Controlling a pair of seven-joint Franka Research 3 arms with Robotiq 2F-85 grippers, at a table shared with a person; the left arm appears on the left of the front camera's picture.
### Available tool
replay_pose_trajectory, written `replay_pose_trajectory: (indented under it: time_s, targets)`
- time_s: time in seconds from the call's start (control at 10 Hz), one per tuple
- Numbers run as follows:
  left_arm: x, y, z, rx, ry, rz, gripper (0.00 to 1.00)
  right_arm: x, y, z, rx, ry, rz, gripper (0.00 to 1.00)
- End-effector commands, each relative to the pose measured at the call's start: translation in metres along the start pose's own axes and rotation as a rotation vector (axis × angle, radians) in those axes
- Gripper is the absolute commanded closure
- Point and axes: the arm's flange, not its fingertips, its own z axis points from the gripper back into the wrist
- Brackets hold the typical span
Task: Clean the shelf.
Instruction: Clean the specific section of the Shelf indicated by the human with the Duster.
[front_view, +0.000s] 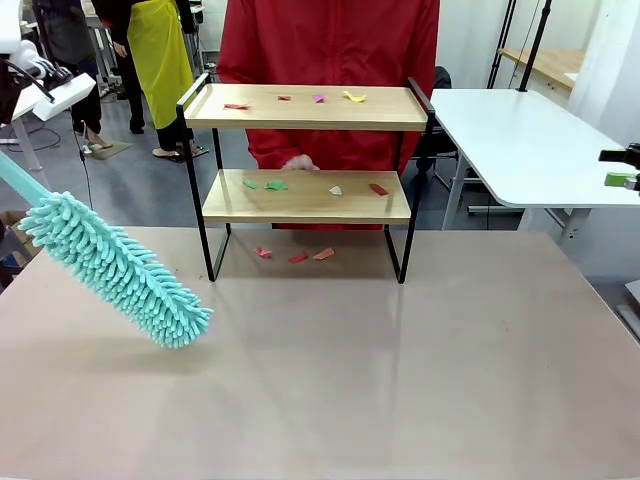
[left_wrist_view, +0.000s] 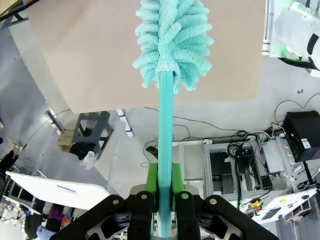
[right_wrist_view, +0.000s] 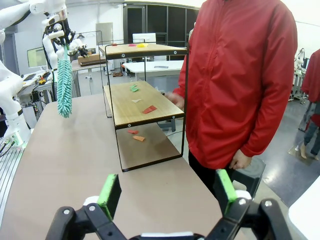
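left gripper: clamped tight on the teal handle of a duster, with a green pad pressing on each side of the handle.
duster: the handle runs straight out from the fingers to the fluffy head. From the front, the head slants down and to the right over the table. Whether its tip touches the top cannot be told.
shelf: stands beyond the duster's tip and well apart from it, upright on the table. Its long axis runs left to right across the front view, and its open front faces the robot.
scraps: small coloured paper bits lie on the top board, on the lower board, and on the table under the shelf.
person: in a red jacket behind the shelf, with one hand at the back edge of the lower board.
right gripper: fingers spread wide, nothing between them and touching nothing. The shelf lies ahead of it and a little to the left, end-on, with its boards running away from the fingers.
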Motion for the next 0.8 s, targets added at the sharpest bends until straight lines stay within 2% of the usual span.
replay_pose_trajectory:
  time_s: [0.0,0.7]
  targets:
    - [-0.0040,-0.0010,0.0035,0.003,0.008,-0.013,0.87,0.0023,0.0014,-0.0012,0.001,-0.002,0.003,0.00]
    - [-0.0040,-0.0010,0.0035,0.003,0.008,-0.013,0.87,0.0023,0.0014,-0.0012,0.001,-0.002,0.003,0.00]
